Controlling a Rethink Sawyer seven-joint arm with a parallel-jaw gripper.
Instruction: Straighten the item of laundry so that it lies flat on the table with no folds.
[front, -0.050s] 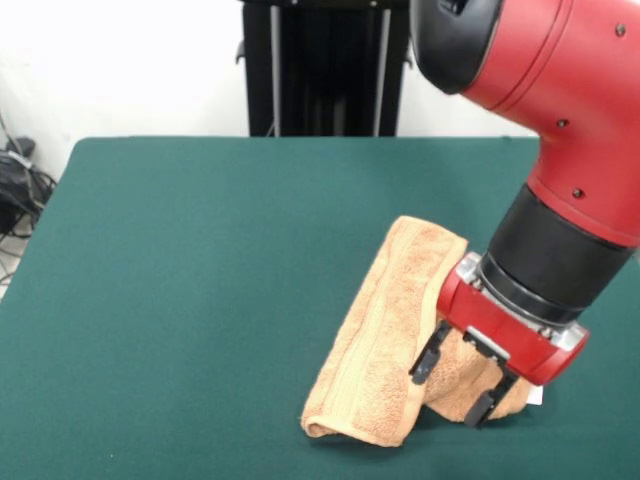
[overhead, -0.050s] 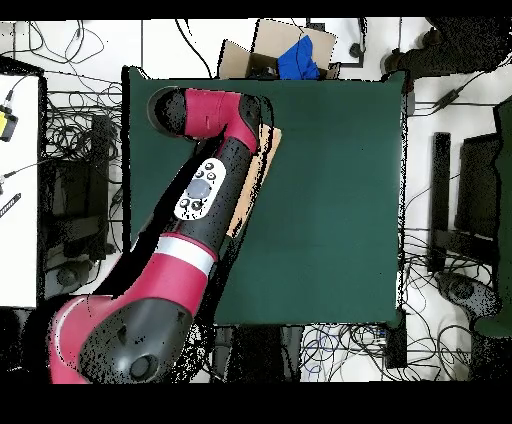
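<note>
Claw (front, -0.050s: 457, 386) fingers stand apart in the front view, their black tips above the towel (front, -0.050s: 385, 345), one tip (front, -0.050s: 428, 358) over the fold's slope and the other (front, -0.050s: 486, 402) over the low bunched part. Nothing is clamped between them. The towel lies folded on the green table (front, -0.050s: 200, 280), near the front edge and toward the front right corner. One long doubled strip runs from mid-table down toward that edge, its border band showing along the length. A smaller crumpled lump sits just beside it, under the claw, with a bit of white at its right end. The red arm (front, -0.050s: 570, 90) comes down from the upper right.

From overhead, the arm (overhead, -0.050s: 215, 170) covers the table's (overhead, -0.050s: 330, 200) left part. Only a thin strip of towel (overhead, -0.050s: 258, 180) shows beside it, near the middle of the table. The claw itself is hidden beneath the arm.
</note>
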